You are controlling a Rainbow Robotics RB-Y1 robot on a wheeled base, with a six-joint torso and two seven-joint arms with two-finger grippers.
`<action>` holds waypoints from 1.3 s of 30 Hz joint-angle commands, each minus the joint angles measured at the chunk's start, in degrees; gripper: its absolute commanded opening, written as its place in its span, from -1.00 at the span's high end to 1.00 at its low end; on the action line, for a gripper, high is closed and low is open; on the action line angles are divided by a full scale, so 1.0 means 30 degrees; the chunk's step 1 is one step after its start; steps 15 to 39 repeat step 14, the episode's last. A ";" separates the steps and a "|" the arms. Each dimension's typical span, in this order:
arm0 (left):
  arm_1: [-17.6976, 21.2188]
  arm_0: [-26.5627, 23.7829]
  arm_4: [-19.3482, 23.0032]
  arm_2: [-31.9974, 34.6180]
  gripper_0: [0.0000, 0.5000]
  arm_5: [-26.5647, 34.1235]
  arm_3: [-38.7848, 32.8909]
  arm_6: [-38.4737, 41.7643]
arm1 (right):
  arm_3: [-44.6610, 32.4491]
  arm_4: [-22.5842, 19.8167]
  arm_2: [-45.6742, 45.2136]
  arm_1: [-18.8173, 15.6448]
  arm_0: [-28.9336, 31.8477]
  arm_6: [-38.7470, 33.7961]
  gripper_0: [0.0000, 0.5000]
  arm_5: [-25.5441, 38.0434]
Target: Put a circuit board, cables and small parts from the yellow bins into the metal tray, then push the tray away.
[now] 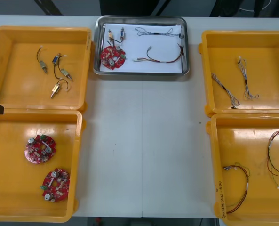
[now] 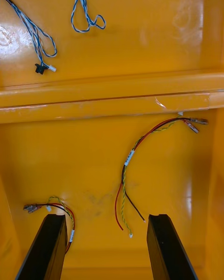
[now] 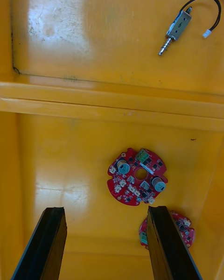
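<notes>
The metal tray [image 1: 186, 47], white inside, stands at the table's far middle. In it lie a red circuit board [image 1: 113, 57], small metal parts [image 1: 115, 34], a blue and white cable [image 1: 153, 32] and a red and yellow cable [image 1: 163, 57]. My left gripper [image 3: 106, 210] hangs open over the near left bin, above a circuit board [image 3: 136, 176]; a second board [image 3: 181, 225] lies partly behind one finger. My right gripper [image 2: 106, 216] is open over the near right bin, with a red and yellow cable [image 2: 140, 163] lying ahead of its fingers. Neither gripper holds anything.
The far left bin [image 1: 3, 61] holds several small metal parts [image 1: 57, 70]. Two boards [image 1: 40, 149] [image 1: 55, 184] lie in the near left bin. Blue and white cables [image 1: 228, 92] are in the far right bin, red and yellow cables [image 1: 240, 188] in the near right one.
</notes>
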 commanded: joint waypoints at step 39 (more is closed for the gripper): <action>-0.0169 0.0213 -0.0170 0.0552 -1.00 0.0122 -0.0080 -0.1158 | -0.0577 -0.0030 -0.0327 -0.0792 0.0331 -0.0449 -1.00 0.0060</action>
